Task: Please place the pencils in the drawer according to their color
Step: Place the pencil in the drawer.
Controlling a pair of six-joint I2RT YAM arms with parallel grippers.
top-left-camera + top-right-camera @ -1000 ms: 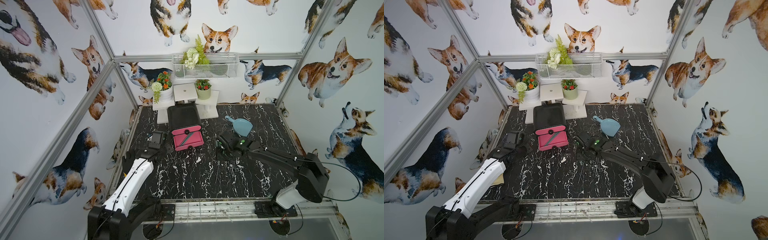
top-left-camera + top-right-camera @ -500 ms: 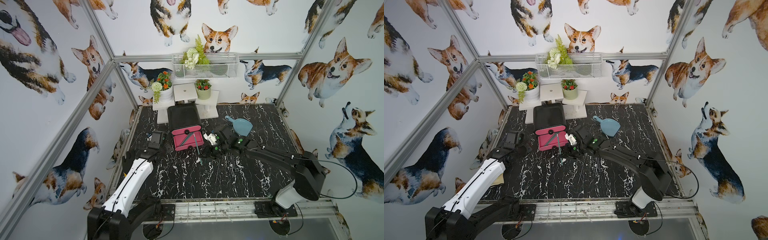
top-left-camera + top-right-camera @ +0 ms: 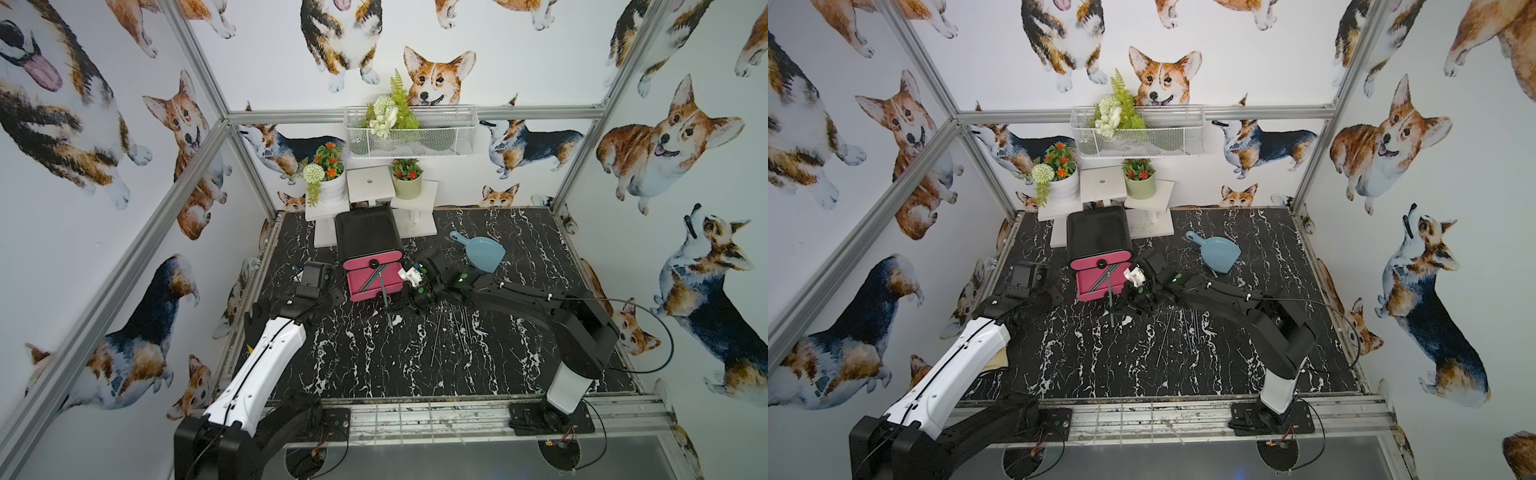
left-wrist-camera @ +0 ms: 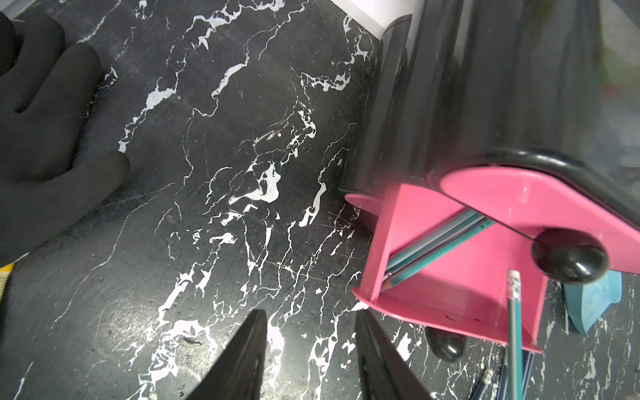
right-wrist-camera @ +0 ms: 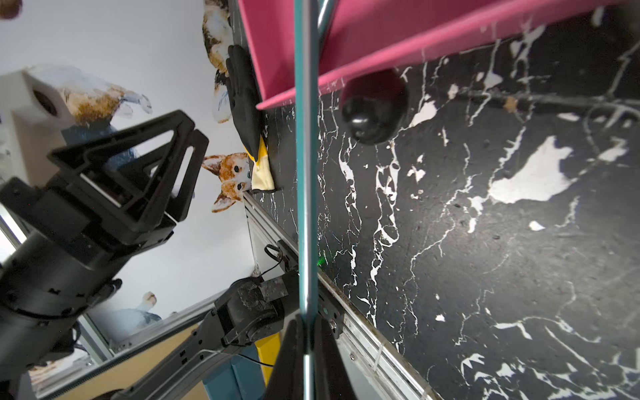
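Toward the back of the marble-patterned tabletop, the black chest is standing with one pink drawer pulled out, and a few teal pencils are lying slantwise inside it. From where I'm standing, the right gripper is pinching a teal pencil tight between its jaws, and the eraser end is reaching over the open drawer. The left gripper is hovering low over the tabletop beside that drawer, jaws partway apart and gripping nothing. Some loose pencils are lying on the tabletop near the right arm. A blue dustpan is sitting further back. A black glove is resting near the left arm.
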